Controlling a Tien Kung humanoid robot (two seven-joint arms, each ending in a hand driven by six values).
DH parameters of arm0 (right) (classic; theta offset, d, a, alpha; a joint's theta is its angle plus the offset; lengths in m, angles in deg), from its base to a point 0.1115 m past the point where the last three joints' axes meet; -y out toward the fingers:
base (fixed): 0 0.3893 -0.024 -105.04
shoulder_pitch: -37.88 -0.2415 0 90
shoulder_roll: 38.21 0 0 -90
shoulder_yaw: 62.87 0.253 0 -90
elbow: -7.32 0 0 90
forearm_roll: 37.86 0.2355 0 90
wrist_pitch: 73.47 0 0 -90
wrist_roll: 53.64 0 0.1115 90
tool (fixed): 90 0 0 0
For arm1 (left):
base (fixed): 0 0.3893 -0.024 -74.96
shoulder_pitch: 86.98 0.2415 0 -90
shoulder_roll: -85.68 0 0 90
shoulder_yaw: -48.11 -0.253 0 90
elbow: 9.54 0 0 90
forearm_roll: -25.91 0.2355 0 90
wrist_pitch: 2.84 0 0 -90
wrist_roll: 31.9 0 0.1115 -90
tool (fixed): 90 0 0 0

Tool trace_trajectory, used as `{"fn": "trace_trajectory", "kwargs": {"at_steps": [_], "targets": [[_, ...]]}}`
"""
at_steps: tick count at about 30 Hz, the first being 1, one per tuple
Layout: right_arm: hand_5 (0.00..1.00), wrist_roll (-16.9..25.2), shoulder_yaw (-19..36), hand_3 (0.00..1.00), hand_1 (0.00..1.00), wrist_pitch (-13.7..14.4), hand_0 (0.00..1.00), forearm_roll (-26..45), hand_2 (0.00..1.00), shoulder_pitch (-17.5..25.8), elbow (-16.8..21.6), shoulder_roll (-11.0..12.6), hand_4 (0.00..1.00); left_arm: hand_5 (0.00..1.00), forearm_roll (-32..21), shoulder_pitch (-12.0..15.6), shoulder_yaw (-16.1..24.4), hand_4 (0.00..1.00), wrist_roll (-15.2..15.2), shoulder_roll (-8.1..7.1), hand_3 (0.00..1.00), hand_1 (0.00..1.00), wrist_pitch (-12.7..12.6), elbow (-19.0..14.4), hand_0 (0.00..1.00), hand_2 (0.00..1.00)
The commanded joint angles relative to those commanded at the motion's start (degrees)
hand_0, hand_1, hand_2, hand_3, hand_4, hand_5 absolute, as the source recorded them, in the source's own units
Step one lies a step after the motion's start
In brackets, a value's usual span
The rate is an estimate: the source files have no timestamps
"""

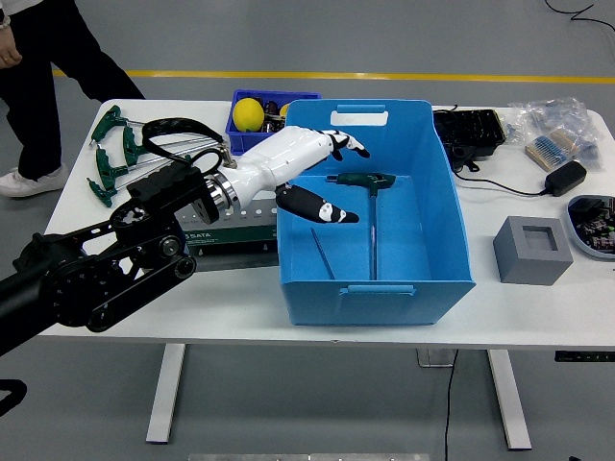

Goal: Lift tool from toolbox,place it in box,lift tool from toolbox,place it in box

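1. While the left hand (312,178) hangs over the left wall of the blue box (437,216), its fingers are spread apart and hold nothing.
2. Two tools lie on the box floor: a green-handled T-wrench (373,206), its shaft running toward the near wall, and a thinner rod (322,253) lying aslant beside it.
3. Remaining T-handled tools (115,154) rest at the counter's far left corner, behind the dark toolbox (231,240) that sits against the box's left side.
4. Those tools lie to the left of the hand and slightly farther back, well apart from it, shafts pointing right toward the hand, handles away.
5. My judgement: the left arm is the only one placed to reach them; the right arm is out of view.
6. A person (38,86) stands beyond the counter's (538,307) far left corner, touching nothing.
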Motion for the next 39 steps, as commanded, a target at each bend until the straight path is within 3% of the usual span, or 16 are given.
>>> {"fn": "trace_trajectory", "kwargs": {"at_steps": [4,5,10,11,16,17,23,24,30,33,39], "targets": [[0.724,0.1,-0.1,0.603,0.695,0.0,0.702,0.2,0.738,0.0,0.0,0.0,0.832,0.532,-5.6,4.2,8.5,0.953,0.5,0.47,0.812,0.688,-3.5,0.0,0.594,0.856],[0.724,0.1,0.0,0.603,0.695,0.0,0.704,0.1,0.738,0.0,0.0,0.0,0.832,0.525,-7.0,5.3,10.5,0.949,0.7,0.67,0.777,0.683,-3.9,0.4,0.6,0.813],[0.724,0.1,0.0,0.603,0.695,0.0,0.704,0.0,0.738,0.0,0.0,0.0,0.832,0.525,-16.7,10.1,19.1,0.949,0.6,1.2,0.777,0.683,-2.2,2.4,0.6,0.813],[0.724,0.1,0.0,0.604,0.696,0.0,0.703,0.0,0.738,0.0,0.0,0.0,0.832,0.604,-19.3,11.1,20.3,0.926,0.5,1.34,0.767,0.705,-1.8,2.6,0.647,0.811],[0.724,0.2,-0.1,0.604,0.696,0.0,0.703,0.1,0.738,0.0,0.0,0.0,0.832,0.604,-31.3,15.6,25.2,0.926,-0.3,2.51,0.767,0.705,-0.5,3.1,0.647,0.811],[0.724,0.2,-0.1,0.603,0.695,0.0,0.702,0.2,0.738,0.0,0.0,0.0,0.832,0.755,-33.5,16.3,26.0,0.909,-0.2,2.79,0.762,0.732,-0.3,3.2,0.681,0.811],[0.724,0.4,-0.3,0.603,0.695,0.1,0.702,0.5,0.738,-0.2,0.0,-0.1,0.832,0.755,-47.7,20.5,30.2,0.909,0.7,4.4,0.762,0.732,1.4,2.6,0.681,0.811],[0.724,0.4,-0.4,0.604,0.695,0.1,0.702,0.6,0.738,-0.2,0.0,0.0,0.832,0.795,-50.3,21.2,31.0,0.916,1.3,4.75,0.757,0.735,1.2,2.1,0.694,0.809],[0.724,0.6,-0.4,0.603,0.695,0.1,0.697,0.9,0.737,-0.1,0.0,-0.2,0.832,0.795,-64.3,25.3,35.9,0.917,2.9,6.74,0.756,0.731,1.5,-1.7,0.697,0.808],[0.724,0.5,-0.2,0.603,0.695,0.2,0.697,0.4,0.737,0.0,0.0,-0.2,0.832,0.795,-63.4,27.0,37.6,0.917,2.1,7.43,0.756,0.731,2.5,-3.0,0.697,0.808],[0.724,0.4,0.1,0.6,0.694,0.2,0.698,-0.3,0.737,0.1,0.1,-0.3,0.832,0.802,-56.4,29.9,40.5,0.921,0.2,8.43,0.754,0.724,4.4,-4.6,0.704,0.805]]}}
